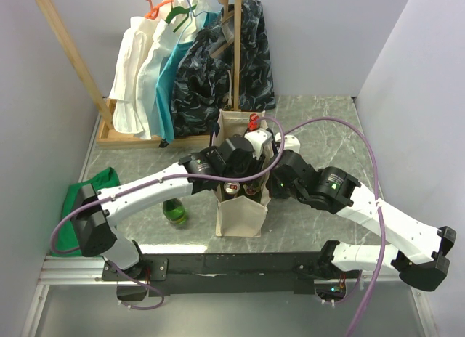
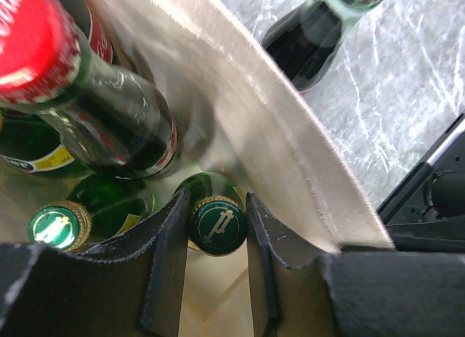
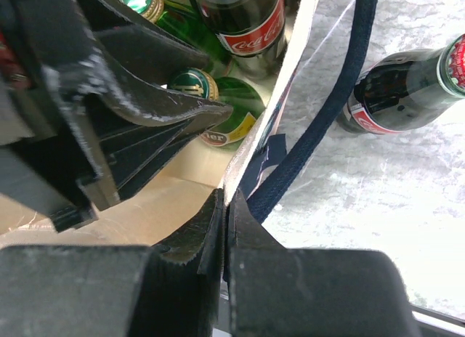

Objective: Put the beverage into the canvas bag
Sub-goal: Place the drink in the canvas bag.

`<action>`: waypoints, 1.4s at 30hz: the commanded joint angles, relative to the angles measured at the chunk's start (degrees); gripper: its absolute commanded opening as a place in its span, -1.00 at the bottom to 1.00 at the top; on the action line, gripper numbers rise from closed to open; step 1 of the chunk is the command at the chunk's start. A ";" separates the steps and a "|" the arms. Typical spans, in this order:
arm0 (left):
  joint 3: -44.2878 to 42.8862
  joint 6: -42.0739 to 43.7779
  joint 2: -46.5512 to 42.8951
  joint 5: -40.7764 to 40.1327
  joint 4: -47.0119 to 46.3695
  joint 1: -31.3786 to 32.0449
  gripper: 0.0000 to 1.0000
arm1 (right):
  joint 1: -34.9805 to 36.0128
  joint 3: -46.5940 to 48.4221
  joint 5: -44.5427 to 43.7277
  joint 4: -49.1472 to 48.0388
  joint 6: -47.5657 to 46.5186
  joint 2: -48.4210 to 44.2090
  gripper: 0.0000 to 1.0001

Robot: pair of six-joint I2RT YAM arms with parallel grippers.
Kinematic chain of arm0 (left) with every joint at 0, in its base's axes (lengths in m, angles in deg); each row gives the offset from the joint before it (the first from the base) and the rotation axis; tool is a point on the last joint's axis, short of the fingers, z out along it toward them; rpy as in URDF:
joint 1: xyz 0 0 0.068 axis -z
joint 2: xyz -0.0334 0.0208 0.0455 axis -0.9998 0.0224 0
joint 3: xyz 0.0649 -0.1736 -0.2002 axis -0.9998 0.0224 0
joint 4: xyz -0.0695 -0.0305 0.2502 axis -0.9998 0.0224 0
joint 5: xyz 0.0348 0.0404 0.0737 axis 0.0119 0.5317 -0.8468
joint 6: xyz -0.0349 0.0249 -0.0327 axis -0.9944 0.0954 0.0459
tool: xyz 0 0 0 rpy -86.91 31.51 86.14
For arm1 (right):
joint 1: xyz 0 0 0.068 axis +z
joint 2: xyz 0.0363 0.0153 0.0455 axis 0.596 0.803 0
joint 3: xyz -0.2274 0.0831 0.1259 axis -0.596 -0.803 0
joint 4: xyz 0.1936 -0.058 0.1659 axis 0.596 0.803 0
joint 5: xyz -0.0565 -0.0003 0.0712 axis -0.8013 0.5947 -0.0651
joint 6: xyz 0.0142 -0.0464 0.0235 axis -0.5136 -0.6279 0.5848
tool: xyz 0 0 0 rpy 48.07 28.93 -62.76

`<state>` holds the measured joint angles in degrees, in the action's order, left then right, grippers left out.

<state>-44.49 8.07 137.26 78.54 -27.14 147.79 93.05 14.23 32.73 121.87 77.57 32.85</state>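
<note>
Two grippers are working at the canvas bag [image 1: 240, 219] at once. The left gripper [image 2: 216, 203] is hanging inside it, its fingers pressing on either side of the cap of a green bottle [image 2: 218, 228] — clenched on it, as far as the wrist view shows. That bottle is sitting low in the bag among the others; whether it is resting on the bottom I cannot tell. The right gripper [image 3: 226, 200] is pinching the bag's rim flat between its closed fingers, apparently holding the mouth open, with the navy handle [image 3: 320, 119] lying just beside.

Crowding is looking like the main risk. A cola bottle [image 2: 123, 126] is standing near the held one, and a second green bottle [image 2: 54, 226] is standing just beside it. Lifting the left fingers before they are spreading wide enough could be dragging the bottle back up — or tipping the cola bottle. Freeing the rim too early could be letting the soft wall fold onto the left arm.
</note>
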 commanded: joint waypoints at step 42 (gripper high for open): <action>4.89 -5.03 1.27 -2.11 -12.67 0.34 -0.66 | 0.31 -2.12 -1.73 -1.36 0.64 -4.10 -1.00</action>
<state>-38.72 5.47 139.81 76.80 -35.69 147.79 93.05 12.08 32.30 121.26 78.42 30.60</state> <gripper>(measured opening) 0.376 0.033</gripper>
